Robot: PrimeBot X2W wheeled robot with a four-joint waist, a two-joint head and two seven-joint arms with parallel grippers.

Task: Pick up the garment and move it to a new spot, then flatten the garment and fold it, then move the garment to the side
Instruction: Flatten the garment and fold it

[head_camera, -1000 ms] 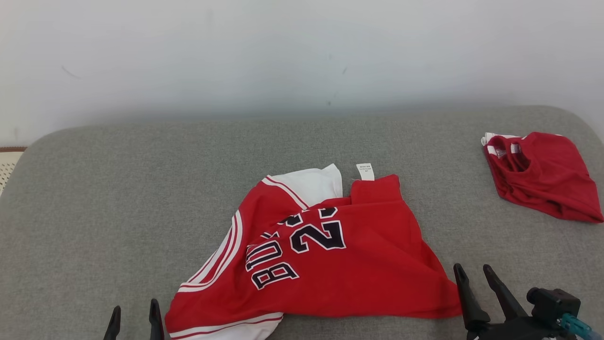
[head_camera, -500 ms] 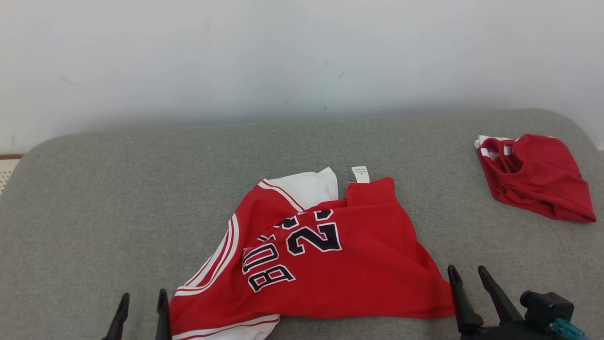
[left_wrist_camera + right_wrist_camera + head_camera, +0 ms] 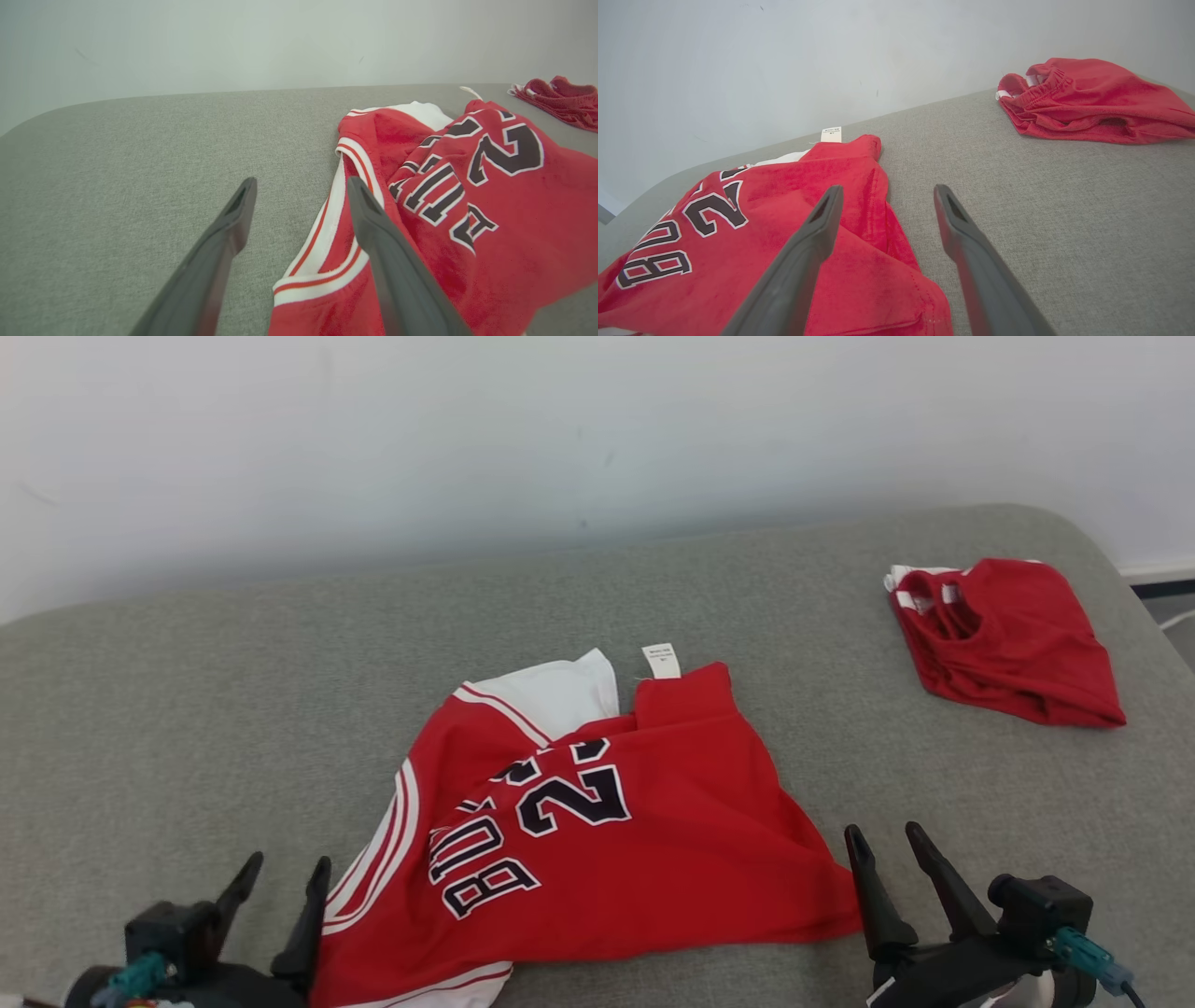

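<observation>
The garment (image 3: pixel 597 831) is a red jersey with white trim and dark number print, lying rumpled on the grey cushion; it also fills the right of the left wrist view (image 3: pixel 467 196) and the left of the right wrist view (image 3: pixel 784 224). My left gripper (image 3: pixel 285 887) stands open just off its lower left hem, above the white trim (image 3: pixel 327 242). My right gripper (image 3: pixel 887 859) is open beside the jersey's lower right corner, nothing between its fingers (image 3: pixel 822 219).
A second red garment (image 3: pixel 1008 639) lies bunched at the cushion's far right, also in the right wrist view (image 3: pixel 1087 100). The grey cushion (image 3: pixel 187 709) runs back to a white wall. Its right end curves down near a floor strip (image 3: pixel 1167 607).
The camera has turned, shifting the whole scene left and up. More of both grippers shows now, the left one risen further into the picture. The jersey lies the same.
</observation>
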